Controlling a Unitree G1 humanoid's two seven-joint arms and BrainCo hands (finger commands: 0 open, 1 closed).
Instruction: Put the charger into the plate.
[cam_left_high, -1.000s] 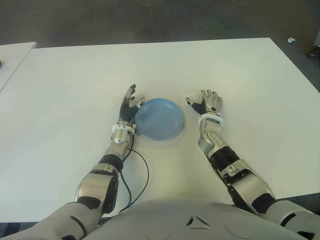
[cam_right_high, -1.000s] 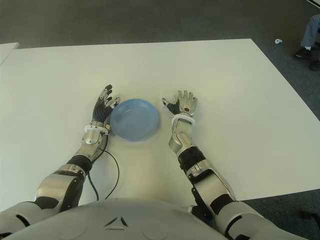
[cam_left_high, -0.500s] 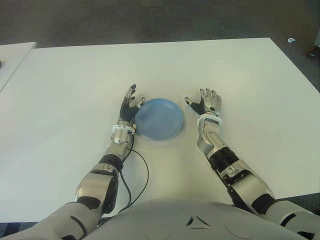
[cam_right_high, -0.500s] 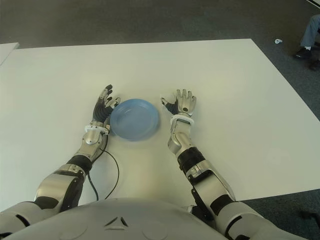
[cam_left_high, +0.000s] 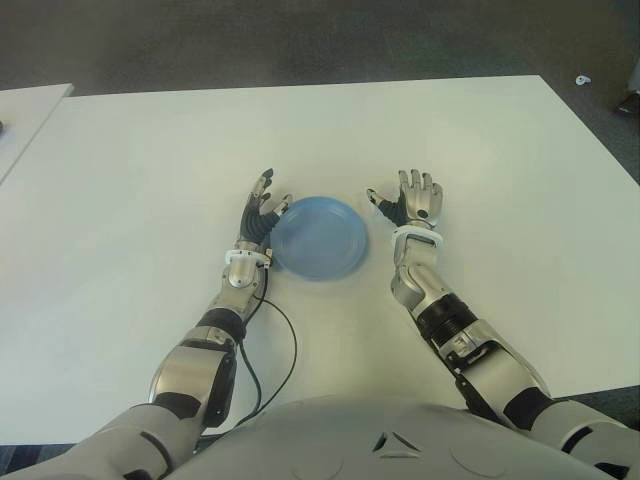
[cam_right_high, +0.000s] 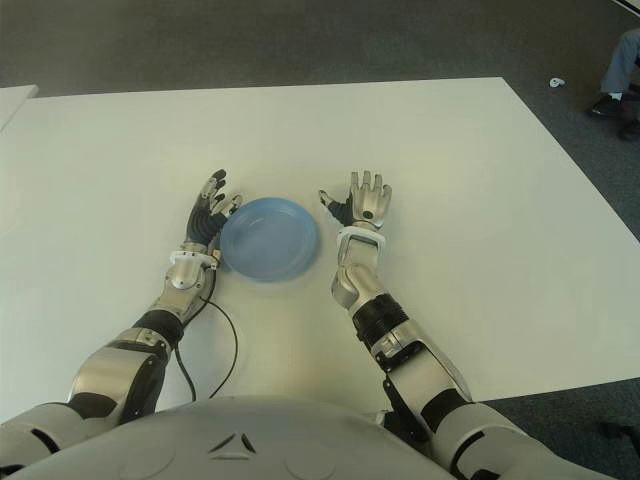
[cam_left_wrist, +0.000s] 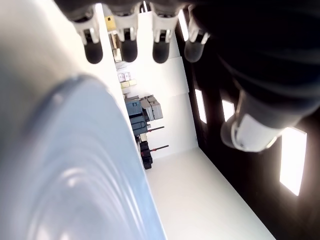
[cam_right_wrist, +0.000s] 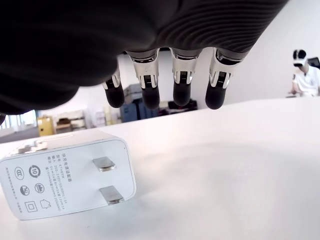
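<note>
The charger (cam_right_wrist: 67, 177) lies loose on the table (cam_left_high: 480, 150) under the right hand (cam_left_high: 412, 203), whose fingers are spread, grasping nothing. The left hand (cam_left_high: 260, 212), also relaxed and empty, sits against the plate (cam_left_high: 320, 238), probably to steady it.

An office or lab: large white table (cam_left_high: 150, 160) on grey carpet (cam_left_high: 300, 40), shelving and equipment along the walls.

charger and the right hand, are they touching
Apart. The right wrist view shows the charger lying on the table, the right hand open above it.

The left hand's fingers (cam_left_wrist: 128, 42) stretch straight and spread beside the blue plate (cam_left_wrist: 75, 165) on the white bench (cam_left_wrist: 30, 60).
</note>
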